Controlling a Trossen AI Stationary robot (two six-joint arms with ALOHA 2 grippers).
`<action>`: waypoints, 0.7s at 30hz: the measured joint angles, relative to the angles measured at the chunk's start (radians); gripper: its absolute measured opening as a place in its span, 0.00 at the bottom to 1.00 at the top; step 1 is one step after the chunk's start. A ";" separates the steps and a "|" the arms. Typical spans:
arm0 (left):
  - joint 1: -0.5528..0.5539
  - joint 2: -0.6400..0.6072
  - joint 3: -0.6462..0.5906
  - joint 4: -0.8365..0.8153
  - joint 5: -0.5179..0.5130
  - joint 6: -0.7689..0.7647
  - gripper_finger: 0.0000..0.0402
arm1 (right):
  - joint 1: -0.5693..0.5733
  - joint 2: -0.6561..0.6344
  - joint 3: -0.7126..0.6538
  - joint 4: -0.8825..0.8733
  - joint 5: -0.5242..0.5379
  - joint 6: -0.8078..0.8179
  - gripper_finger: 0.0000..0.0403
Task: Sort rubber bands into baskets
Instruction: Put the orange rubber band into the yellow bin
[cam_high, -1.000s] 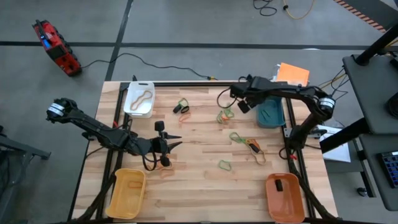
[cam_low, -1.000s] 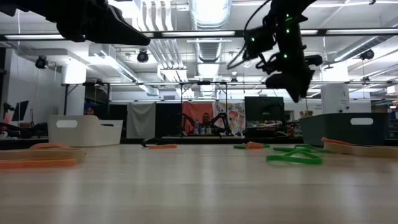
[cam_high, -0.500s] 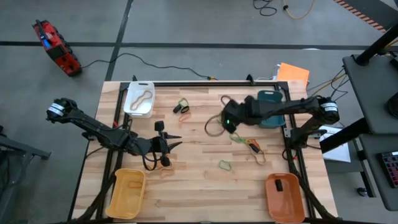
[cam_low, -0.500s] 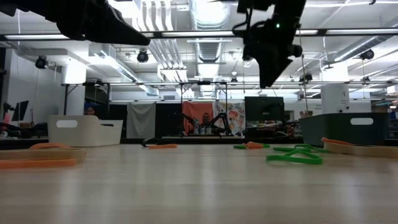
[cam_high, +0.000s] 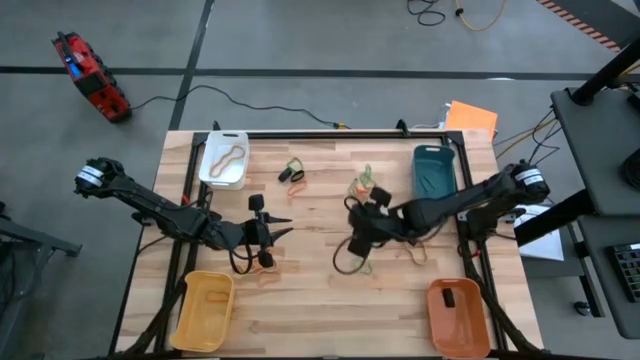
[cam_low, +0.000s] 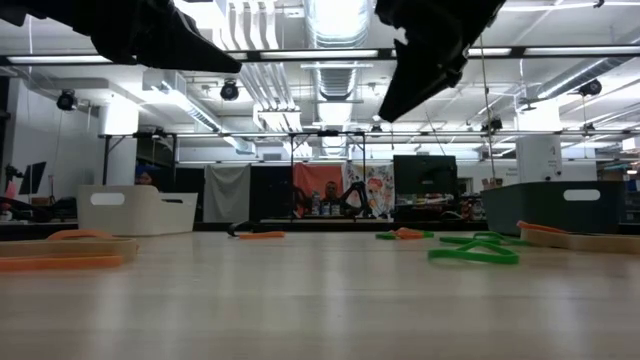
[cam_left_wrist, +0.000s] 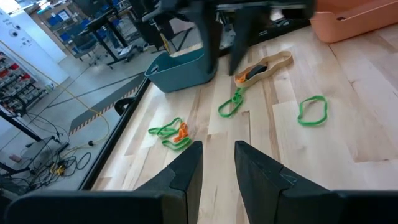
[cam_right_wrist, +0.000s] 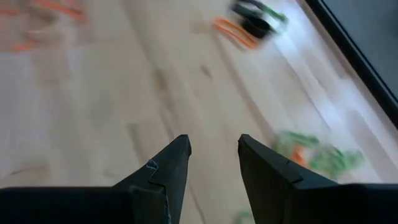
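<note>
Right pincer (cam_right_wrist: 211, 158), parted and empty, hovers mid-table, blur smearing green rubber bands (cam_right_wrist: 317, 155) beyond.

A grey concrete floor (cam_high: 320, 40) surrounds the pale wooden plank counter (cam_high: 320, 290); long ceiling light strips (cam_low: 335, 20) shine overhead.

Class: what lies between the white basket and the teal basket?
The high view shows a green-black cluster and a green-orange cluster of rubber bands between the white basket and teal basket.
</note>
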 joint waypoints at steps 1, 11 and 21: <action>0.000 0.000 0.000 0.000 0.000 0.000 0.19 | 0.014 0.000 -0.019 0.047 0.000 -0.029 0.33; 0.000 0.000 0.000 0.000 0.000 0.000 0.19 | 0.081 0.001 -0.246 0.562 -0.002 -0.124 0.30; 0.000 0.000 0.000 0.001 0.000 0.008 0.19 | 0.081 0.002 -0.339 0.656 -0.002 -0.061 0.27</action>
